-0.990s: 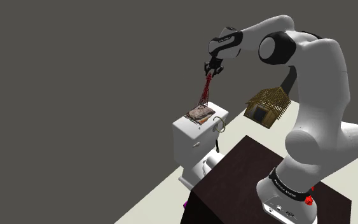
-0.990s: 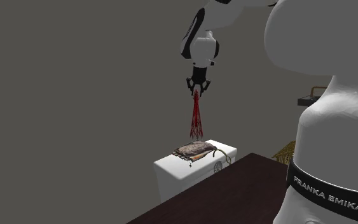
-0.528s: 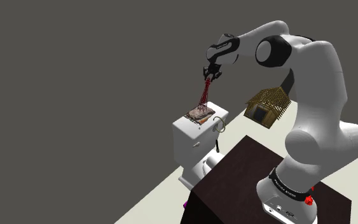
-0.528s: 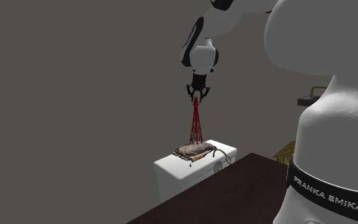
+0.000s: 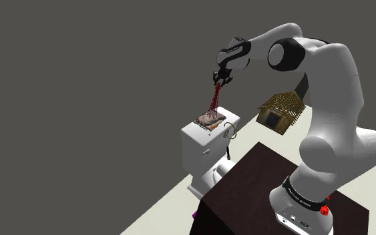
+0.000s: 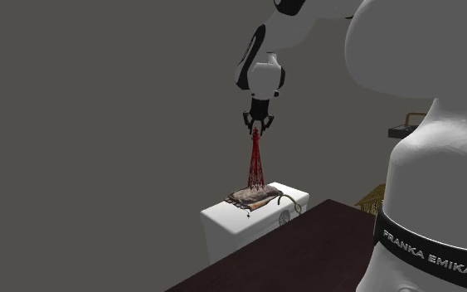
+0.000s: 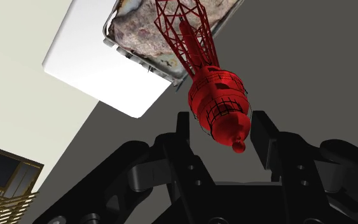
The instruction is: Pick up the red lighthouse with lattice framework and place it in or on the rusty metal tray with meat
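The red lighthouse made of thin criss-cross bars (image 6: 255,163) stands upright on the lumpy meat in the flat rusty metal tray (image 6: 266,202); the tray lies on top of a smooth white boxy tank (image 6: 223,231); the black gripper (image 7: 223,124) is open, one finger on each side of the lighthouse's round top.

Dark grey walls (image 5: 79,80) meet a pale floor (image 5: 169,210); the white fixture (image 5: 196,150) is perhaps a toilet.

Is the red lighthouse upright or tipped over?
Upright: the lighthouse stands with its base on the tray with meat, top pointing to the open pincer.
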`<state>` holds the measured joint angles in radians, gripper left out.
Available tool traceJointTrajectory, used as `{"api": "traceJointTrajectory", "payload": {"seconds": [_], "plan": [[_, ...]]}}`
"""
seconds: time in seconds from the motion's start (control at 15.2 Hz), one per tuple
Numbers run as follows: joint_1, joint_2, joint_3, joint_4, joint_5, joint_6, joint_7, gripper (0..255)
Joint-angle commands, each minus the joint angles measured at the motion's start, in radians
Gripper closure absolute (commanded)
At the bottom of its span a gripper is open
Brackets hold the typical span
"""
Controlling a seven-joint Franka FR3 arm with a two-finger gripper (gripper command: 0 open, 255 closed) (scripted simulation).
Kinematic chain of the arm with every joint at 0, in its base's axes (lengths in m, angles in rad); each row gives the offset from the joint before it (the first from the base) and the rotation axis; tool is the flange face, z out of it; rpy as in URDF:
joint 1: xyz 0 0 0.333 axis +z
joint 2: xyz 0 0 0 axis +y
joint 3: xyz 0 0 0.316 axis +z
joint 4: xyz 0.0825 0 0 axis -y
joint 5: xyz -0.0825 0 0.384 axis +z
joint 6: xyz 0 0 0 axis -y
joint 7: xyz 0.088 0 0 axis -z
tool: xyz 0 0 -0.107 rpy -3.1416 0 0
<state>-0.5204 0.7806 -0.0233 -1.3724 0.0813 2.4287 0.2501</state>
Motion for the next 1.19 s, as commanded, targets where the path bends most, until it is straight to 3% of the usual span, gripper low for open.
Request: {"api": "traceJointTrajectory", "payload": {"seconds": [0.0, 0.07, 0.4, 0.66, 1.12], "plan": [[0.000, 0.002, 0.000, 0.000, 0.000, -0.001, 0.000, 255], [0.000, 0.001, 0.000, -0.001, 0.000, 0.000, 0.000, 0], [0.000, 0.002, 0.000, 0.000, 0.000, -0.001, 0.000, 0], [0.000, -0.109, -0.003, -0.062, -0.002, -0.050, 0.000, 0], [0.000, -0.109, -0.003, -0.062, -0.002, -0.050, 0.000, 0]]}}
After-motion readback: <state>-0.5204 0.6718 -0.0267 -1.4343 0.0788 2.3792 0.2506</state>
